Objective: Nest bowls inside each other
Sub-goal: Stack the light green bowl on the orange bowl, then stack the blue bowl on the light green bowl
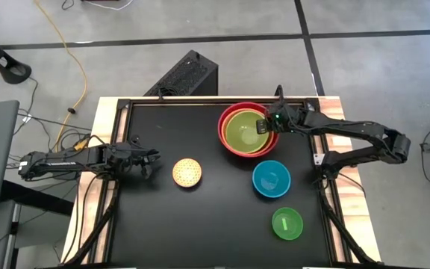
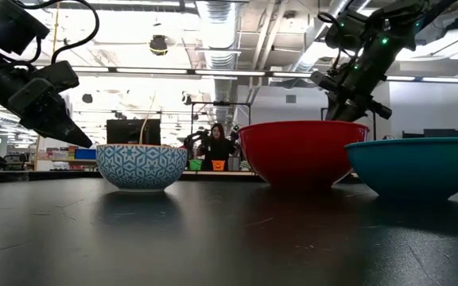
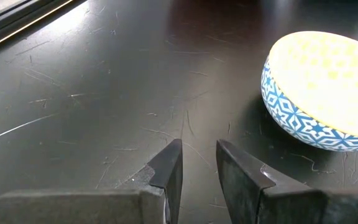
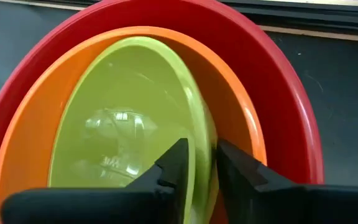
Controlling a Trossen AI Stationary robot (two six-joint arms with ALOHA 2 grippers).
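Note:
The red bowl point(image 1: 225, 139) stands at the far right of the table with the orange bowl point(image 4: 30, 143) inside it and the lime green bowl point(image 1: 246, 132) inside that. My right gripper point(image 4: 202, 158) is open, one finger inside the lime bowl's rim and one outside. The blue bowl point(image 1: 271, 180) and the small bright green bowl point(image 1: 287, 223) rest on the table nearer the front. The speckled yellow bowl point(image 1: 187, 172), blue-patterned outside, sits left of centre. My left gripper point(image 3: 199, 155) is open above the bare table, left of the yellow bowl. My right gripper straddles the lime green bowl's rim point(image 4: 205, 146) on the side toward the table's right edge, slanting down from that side. Whether either finger touches the rim, I cannot tell. The lime bowl rests in the orange bowl.
The black tabletop has a raised frame along its edges point(image 1: 118, 112). A black box point(image 1: 185, 75) stands on the floor beyond the far edge. Bare table lies between the yellow bowl and the stacked bowls.

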